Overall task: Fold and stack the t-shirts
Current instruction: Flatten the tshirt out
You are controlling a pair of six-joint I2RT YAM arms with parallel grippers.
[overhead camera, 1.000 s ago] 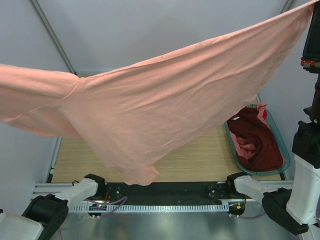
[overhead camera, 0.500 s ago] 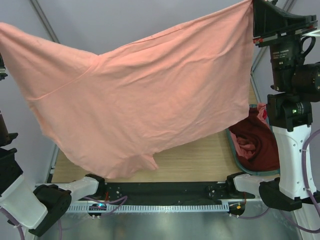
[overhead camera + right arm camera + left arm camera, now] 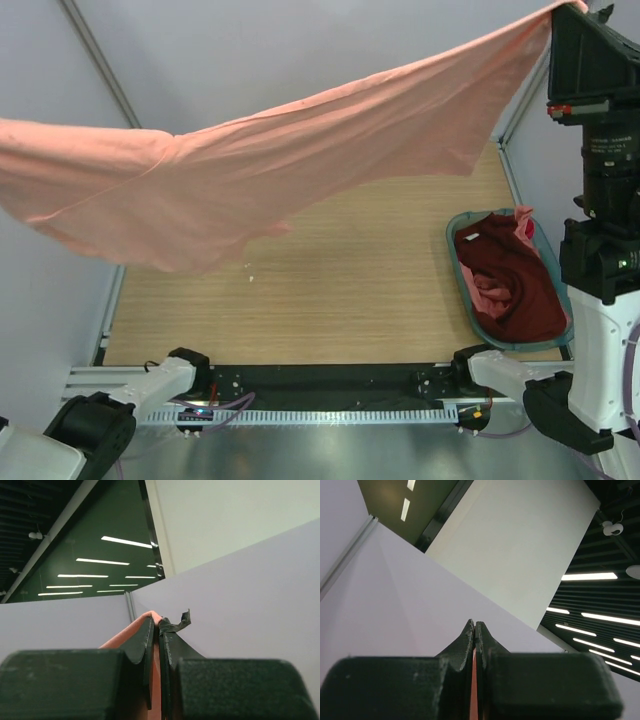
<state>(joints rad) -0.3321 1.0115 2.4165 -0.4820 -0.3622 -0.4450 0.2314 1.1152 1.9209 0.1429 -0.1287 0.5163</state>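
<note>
A large salmon-pink t-shirt (image 3: 250,180) hangs stretched in the air above the table, from the left edge of the top view to the upper right corner. My right gripper (image 3: 572,8) holds its high right corner. In the right wrist view the gripper (image 3: 159,622) is shut on the pink cloth (image 3: 125,636). My left gripper is outside the top view. In its wrist view it (image 3: 475,625) is shut on a thin strip of pink cloth (image 3: 473,690). A dark maroon t-shirt (image 3: 512,285) and another salmon-pink one (image 3: 484,292) lie crumpled in the basket.
The grey-teal plastic basket (image 3: 456,262) stands at the table's right side. The wooden tabletop (image 3: 350,290) lies under the hanging shirt. The right arm's upright column (image 3: 605,250) stands at the right edge. A metal frame post (image 3: 100,70) runs along the back left.
The shirt has swung from hanging steeply to a flatter, wider spread, and its lower hem has risen. The left forearm has left the top view. The right gripper has shifted a little lower and to the left.
</note>
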